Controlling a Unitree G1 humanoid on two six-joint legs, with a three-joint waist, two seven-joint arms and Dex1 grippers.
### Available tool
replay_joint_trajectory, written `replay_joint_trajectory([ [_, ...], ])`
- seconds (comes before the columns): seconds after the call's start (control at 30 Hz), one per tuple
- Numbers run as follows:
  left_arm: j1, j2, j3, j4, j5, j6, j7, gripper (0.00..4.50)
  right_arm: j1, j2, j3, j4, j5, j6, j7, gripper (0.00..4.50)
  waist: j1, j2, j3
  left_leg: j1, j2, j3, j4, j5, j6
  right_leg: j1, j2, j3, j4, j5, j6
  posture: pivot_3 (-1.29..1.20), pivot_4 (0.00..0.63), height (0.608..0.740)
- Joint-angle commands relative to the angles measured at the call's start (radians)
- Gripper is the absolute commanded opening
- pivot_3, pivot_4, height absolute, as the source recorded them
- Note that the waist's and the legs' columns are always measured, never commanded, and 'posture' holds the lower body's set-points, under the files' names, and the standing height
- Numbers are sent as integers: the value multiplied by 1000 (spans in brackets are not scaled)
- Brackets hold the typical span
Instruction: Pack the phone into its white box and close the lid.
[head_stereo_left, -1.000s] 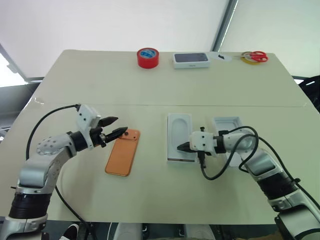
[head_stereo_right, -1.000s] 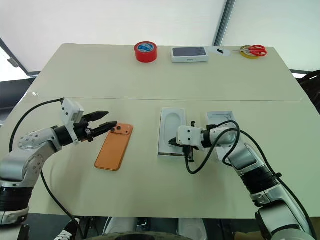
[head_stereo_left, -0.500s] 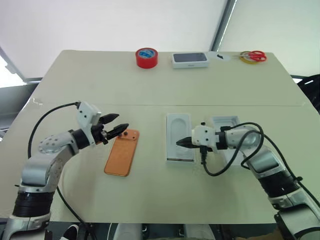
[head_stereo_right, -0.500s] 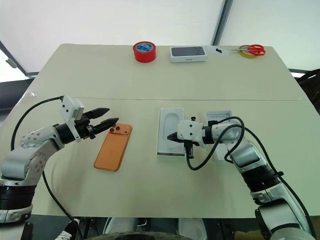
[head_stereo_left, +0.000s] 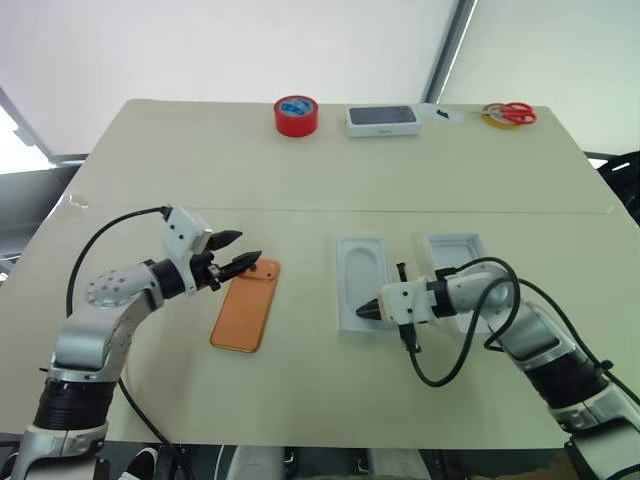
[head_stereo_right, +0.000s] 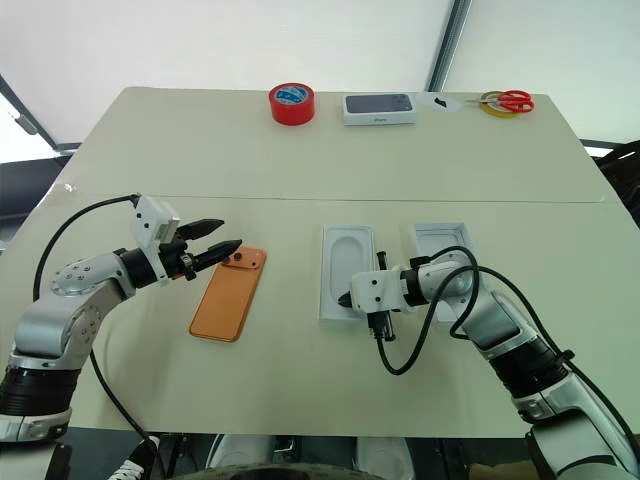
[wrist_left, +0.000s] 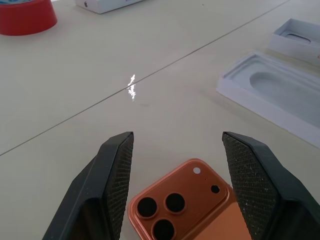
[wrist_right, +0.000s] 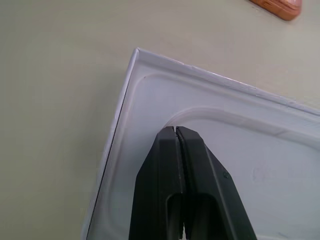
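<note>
The orange phone (head_stereo_left: 243, 307) lies flat, back up, left of the table's middle, its camera cluster (wrist_left: 162, 212) at the far end. My left gripper (head_stereo_left: 248, 246) hovers open just above that camera end, apart from it. Right of the phone lies a thin white tray with an oval recess (head_stereo_left: 363, 280). My right gripper (head_stereo_left: 363, 312) is shut, with its tip on the tray's near end at the rim of the recess (wrist_right: 210, 112). Beside the tray a shallow white open shell (head_stereo_left: 452, 248) is partly hidden by my right arm. I cannot tell whether it is the white box or the lid.
Along the far edge stand a red tape roll (head_stereo_left: 296, 115), a white box with a dark grey face (head_stereo_left: 382, 119) and red-handled scissors (head_stereo_left: 510, 112). A seam (head_stereo_left: 300, 210) runs across the table beyond both grippers.
My right gripper has drawn back toward the table's near edge, to the tray's near end. The tray has slid slightly nearer with it. The left gripper has stayed put.
</note>
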Motion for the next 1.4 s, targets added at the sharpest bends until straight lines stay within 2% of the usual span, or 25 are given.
replay_joint_trajectory([
  [0.03,-17,7,29,-12,0,-15,0,3001,-16,-6,-22,-57,38,32,14,57,0,0,0,0,0,0,0,0,0,0,0,0,0,0,0,0,150,730],
  [0.2,-20,3,45,-11,-15,9,16,3001,-81,22,-28,49,-33,-18,-66,57,-1,0,0,0,0,0,0,0,0,0,0,0,0,0,0,0,150,730],
  [0.3,-21,18,84,-16,-89,134,33,3001,-126,54,-19,159,-114,-87,-168,57,-3,0,0,0,0,0,0,0,0,-1,0,0,1,0,0,0,150,730],
  [0.4,-4,53,144,-8,-171,251,14,3001,-139,75,-8,202,-148,-129,-208,57,-3,0,0,0,0,0,0,0,0,-1,0,0,1,0,0,0,150,730],
  [0.57,57,145,247,68,-313,489,-49,3001,-205,186,-60,135,-33,24,-214,57,-11,0,1,0,0,1,0,0,-1,-2,1,0,2,0,0,0,150,730],
  [0.67,50,169,286,149,-382,604,-69,3001,-238,252,-7,89,-40,136,-222,57,-7,0,0,0,0,0,0,0,-1,-2,1,0,2,0,0,0,150,730],
  [0.97,27,177,165,256,-337,627,-151,3001,-326,353,293,171,-293,140,-211,57,-6,-2,-1,-1,-2,0,0,0,0,-7,-1,1,4,0,0,0,150,730],
  [1.2,42,171,77,249,-292,629,-179,3001,-375,412,387,261,-420,129,-225,57,-10,-2,-2,-1,-2,1,0,0,-1,-7,-1,1,9,-1,-1,0,150,730],
  [1.4,49,132,5,217,-290,675,-178,3001,-347,464,382,253,-429,165,-235,57,-8,2,-10,1,-2,1,0,0,-1,-7,-1,1,9,-1,-1,0,150,730],
])
